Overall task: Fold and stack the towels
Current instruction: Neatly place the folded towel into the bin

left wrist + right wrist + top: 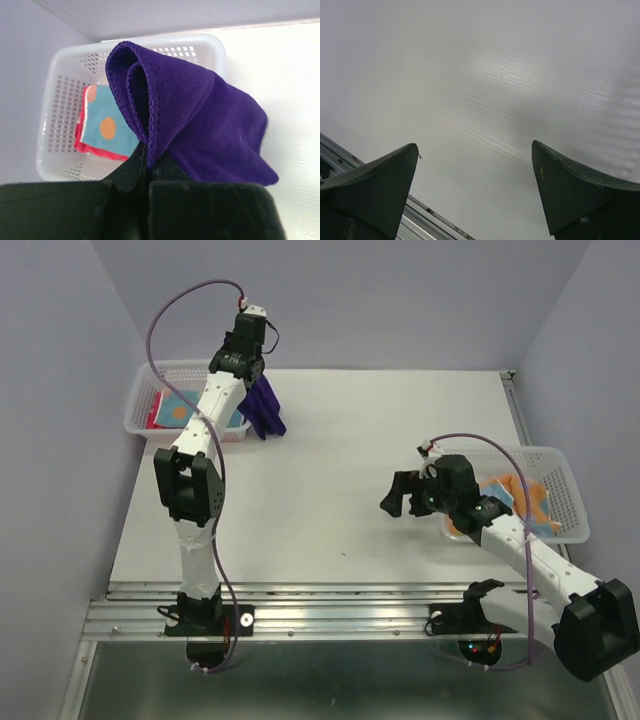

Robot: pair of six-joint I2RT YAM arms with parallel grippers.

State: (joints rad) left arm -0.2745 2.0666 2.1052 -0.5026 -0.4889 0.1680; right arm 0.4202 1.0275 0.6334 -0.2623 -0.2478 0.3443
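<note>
1. The left gripper (147, 159) is clenched on the dark purple towel (200, 115), its two black fingers (127, 172) pressed together with a bunched fold of cloth pinched between their tips
2. In the left wrist view the purple cloth runs out from the jaws in a doubled loop with a stitched edge, then spreads to the right of the fingers in loose folds
3. Seen from above, the towel hangs below the left gripper at the far left of the white table (350, 470), just beside the right end of a white mesh basket (145, 390); whether its lower edge touches the table cannot be told
4. Inside that basket a light blue towel with orange dots (107, 125) lies folded on top of a magenta-pink towel (82, 145), both apart from the jaws
5. The right gripper (475, 145) hangs released, its dark fingertips (380, 185) spread wide over bare table surface, gripping nothing
6. The overhead view places the right gripper above the right half of the table, just to the left of a second white mesh basket (570, 485) at the table's right edge
7. An orange patterned towel (520, 498) lies crumpled in that second basket, partly hidden behind the right arm and apart from its open jaws
8. A metal rail (330, 602) runs along the near edge of the table, where both arm bases are fixed
</note>
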